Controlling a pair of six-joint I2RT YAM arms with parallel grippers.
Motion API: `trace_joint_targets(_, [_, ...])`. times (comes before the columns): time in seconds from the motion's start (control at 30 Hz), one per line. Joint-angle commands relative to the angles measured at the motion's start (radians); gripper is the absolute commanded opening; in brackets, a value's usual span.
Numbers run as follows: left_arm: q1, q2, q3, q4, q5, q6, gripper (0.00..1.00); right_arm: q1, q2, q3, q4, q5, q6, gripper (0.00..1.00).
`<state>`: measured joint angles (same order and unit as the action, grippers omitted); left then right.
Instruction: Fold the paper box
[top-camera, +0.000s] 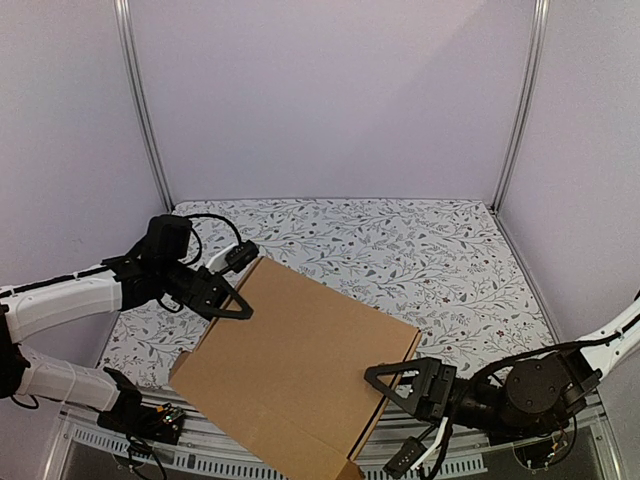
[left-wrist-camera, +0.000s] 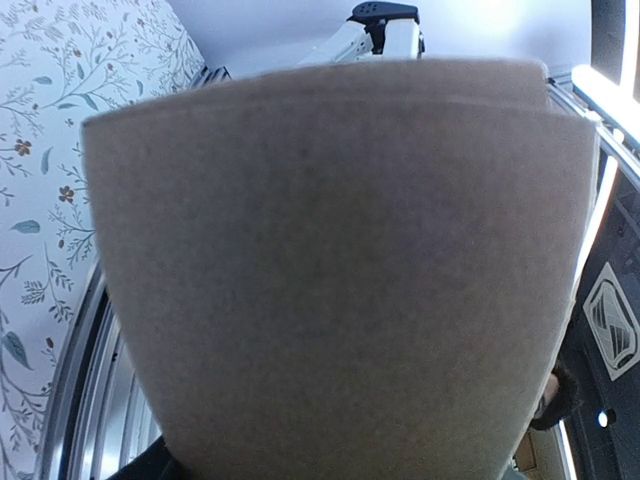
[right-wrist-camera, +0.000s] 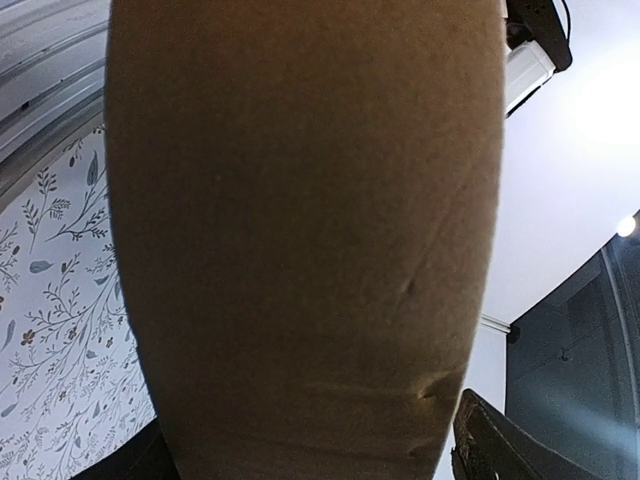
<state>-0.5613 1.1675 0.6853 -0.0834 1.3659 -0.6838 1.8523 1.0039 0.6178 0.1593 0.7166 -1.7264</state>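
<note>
Box: the box is held slantwise above the near-left part of the table. It looks like a closed, shallow carton with its broad face up, and its near corner reaches out over the near rail.
Left gripper: the left gripper sits at the box's far-left corner with its fingers over the edge. Cardboard fills its wrist view, so I cannot tell whether it pinches the board or only stands spread around it.
Right gripper: the right gripper is at the box's right edge, with its fingers reaching in over the top face. Its wrist view shows a dark finger on each side of the cardboard — gripping or merely spread, I cannot tell.
Why placed so: the grippers meet the box on opposite sides. I judge this steadies it so it cannot drop or spin while a face or flap is pressed home.
Stage: judged late — the shape reads as a box, not a flat sheet.
Edges: the left side wall shows as a narrow upright strip, and the long right edge runs to the overhanging near corner.
Room: the widest stretch of table lies far and right of the box, up to the walls. Toward the near side there is none left.
Risk: any push toward the near side could tip the box off the rail.
</note>
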Motion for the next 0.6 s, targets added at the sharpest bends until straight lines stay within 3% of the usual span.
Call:
trace_joint_targets(0.0, [-0.009,0.009,0.022,0.013,-0.002,0.019,0.34,0.011,0.009,0.013,0.075,-0.029,0.047,0.85])
trace_joint_targets(0.23, [-0.005,0.044,0.028,0.031,-0.004,0.02,0.34,0.015,0.016,0.006,0.089,-0.032,0.069,0.78])
trace_joint_targets(0.4, [-0.001,0.057,0.03,0.036,-0.004,0.02,0.34,0.015,0.015,0.003,0.089,-0.008,0.078,0.65])
trace_joint_targets(0.5, [0.003,0.056,0.03,0.034,-0.011,0.019,0.4,0.015,0.015,0.0,0.091,0.01,0.083,0.57])
trace_joint_targets(0.57, [0.006,0.055,0.028,0.032,-0.016,0.023,0.5,0.015,0.013,0.002,0.093,0.022,0.093,0.53])
